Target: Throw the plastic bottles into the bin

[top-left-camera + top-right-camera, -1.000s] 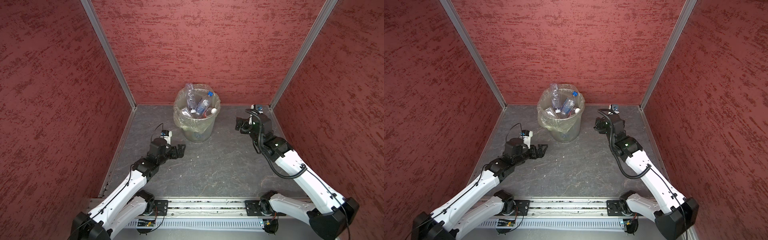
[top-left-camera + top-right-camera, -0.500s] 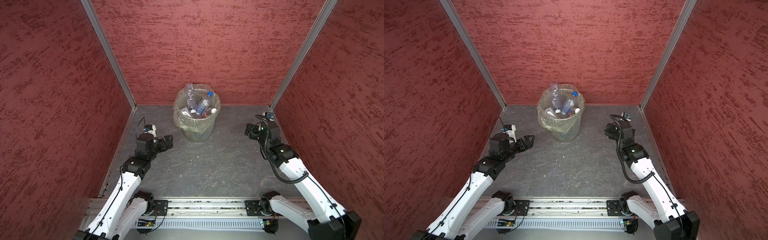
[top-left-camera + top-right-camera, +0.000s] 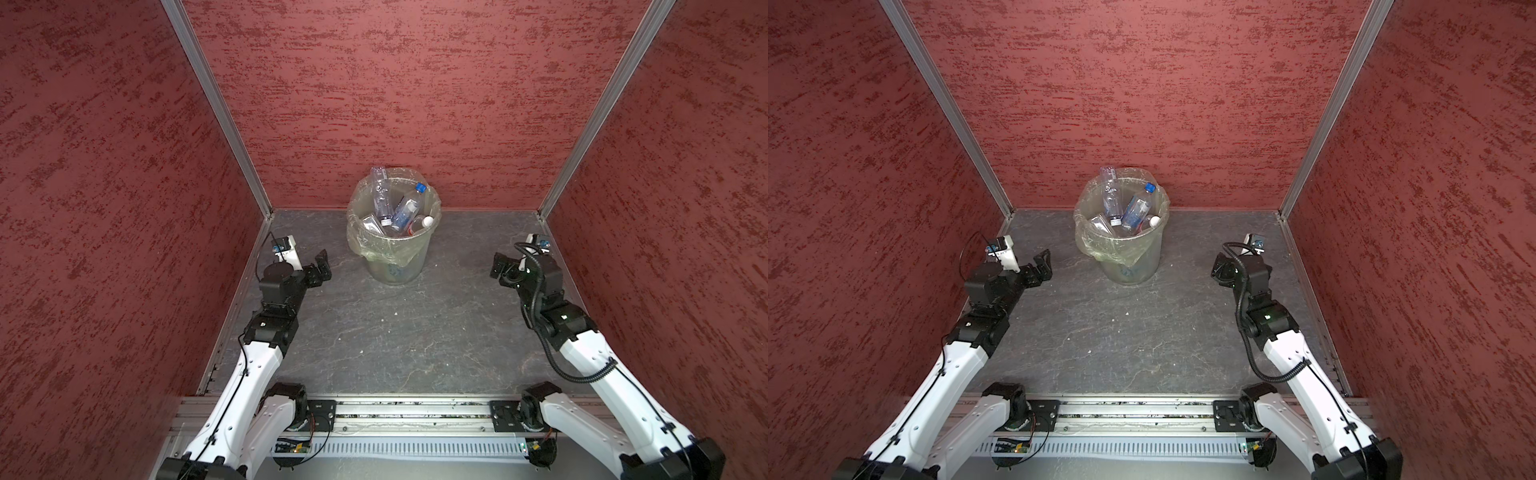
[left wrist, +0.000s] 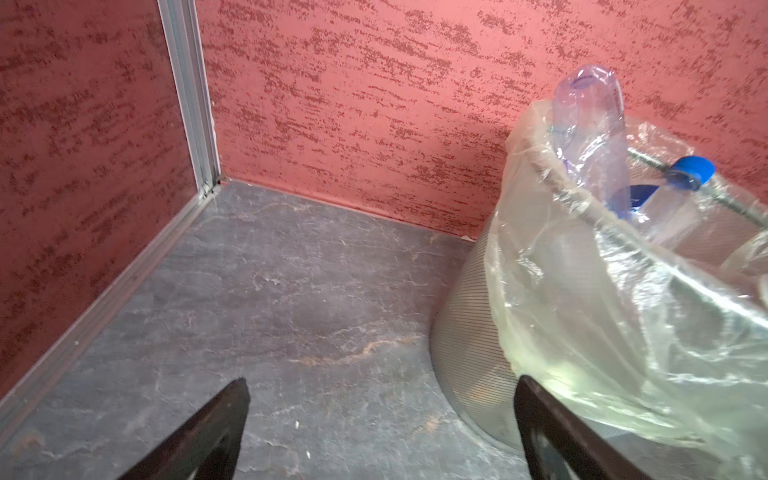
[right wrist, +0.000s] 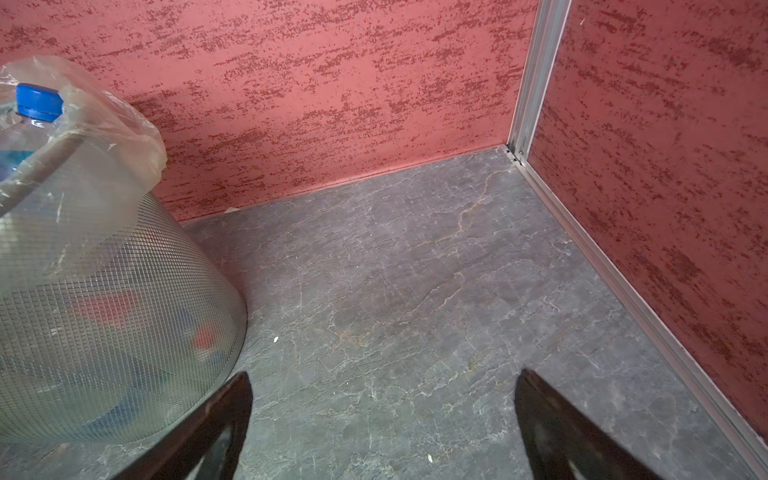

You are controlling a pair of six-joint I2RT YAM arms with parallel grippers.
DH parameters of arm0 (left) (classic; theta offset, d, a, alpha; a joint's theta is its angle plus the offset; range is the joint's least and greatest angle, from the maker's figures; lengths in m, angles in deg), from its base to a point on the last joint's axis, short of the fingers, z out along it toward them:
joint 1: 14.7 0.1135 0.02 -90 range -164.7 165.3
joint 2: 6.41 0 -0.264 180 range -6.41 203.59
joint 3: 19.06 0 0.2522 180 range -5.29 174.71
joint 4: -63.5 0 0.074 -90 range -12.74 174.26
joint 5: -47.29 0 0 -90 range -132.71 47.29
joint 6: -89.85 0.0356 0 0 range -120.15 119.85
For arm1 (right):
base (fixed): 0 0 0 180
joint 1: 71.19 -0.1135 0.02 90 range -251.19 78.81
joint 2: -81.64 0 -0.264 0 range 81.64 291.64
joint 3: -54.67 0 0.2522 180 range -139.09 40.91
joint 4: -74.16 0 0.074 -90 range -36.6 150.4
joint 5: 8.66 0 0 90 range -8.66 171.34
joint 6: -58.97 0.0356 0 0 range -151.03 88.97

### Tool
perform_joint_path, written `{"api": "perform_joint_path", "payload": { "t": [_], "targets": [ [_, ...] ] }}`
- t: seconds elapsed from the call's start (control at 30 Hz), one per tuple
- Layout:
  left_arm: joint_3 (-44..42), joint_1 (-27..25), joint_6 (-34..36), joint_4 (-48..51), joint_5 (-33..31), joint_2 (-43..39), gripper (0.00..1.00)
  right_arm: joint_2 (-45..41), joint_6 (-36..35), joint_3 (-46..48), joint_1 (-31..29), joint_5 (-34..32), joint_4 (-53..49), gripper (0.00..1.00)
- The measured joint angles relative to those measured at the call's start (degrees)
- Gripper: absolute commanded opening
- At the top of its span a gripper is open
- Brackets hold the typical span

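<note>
On your left, the left claw hangs well above the floor, near the bin but apart from it. Its jaws are spread wide and hold nothing. In the left wrist view the same claw has only bare floor in its gap, with the bin's wall close beside one finger. The bin stands upright in the middle, close to the back wall, with a clear bag folded over its rim. The bottles you can see are inside it. A clear bottle stands base up and pokes above the rim. A blue-capped bottle leans beside it, and a white cap shows next to that. Both top views show this pile, with the clear bottle on its left side. On your right, the right claw hangs near the right wall, farther from the bin than the left claw. It too is spread wide and holds nothing. The right wrist view shows only bare floor between its fingers, and red and blue shapes show through the bin's mesh.
</note>
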Motion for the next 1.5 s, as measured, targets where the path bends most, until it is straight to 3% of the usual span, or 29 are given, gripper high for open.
{"api": "perform_joint_path", "payload": {
  "t": [0.23,0.53,0.83,1.1,1.5],
  "targets": [
    [-10.84,2.47,7.39,-14.05,0.48,4.83,0.99,-5.01,-1.79,9.60,0.07,2.27,7.45,0.99],
    [-16.68,3.72,11.74,-30.91,2.43,13.75,0.99,-4.87,-2.64,9.84,0.09,3.21,11.80,0.99],
    [-19.28,6.27,11.69,-45.94,6.51,25.22,0.99,-4.22,-2.99,10.23,0.09,4.39,12.59,0.99],
    [-20.15,6.71,11.58,-52.43,9.77,27.08,0.99,-4.24,-3.30,11.13,0.09,4.44,13.33,0.99],
    [-15.91,6.91,11.69,-54.64,11.65,39.63,0.99,-3.48,-4.20,12.50,0.09,3.91,14.95,0.99]
  ]
}}
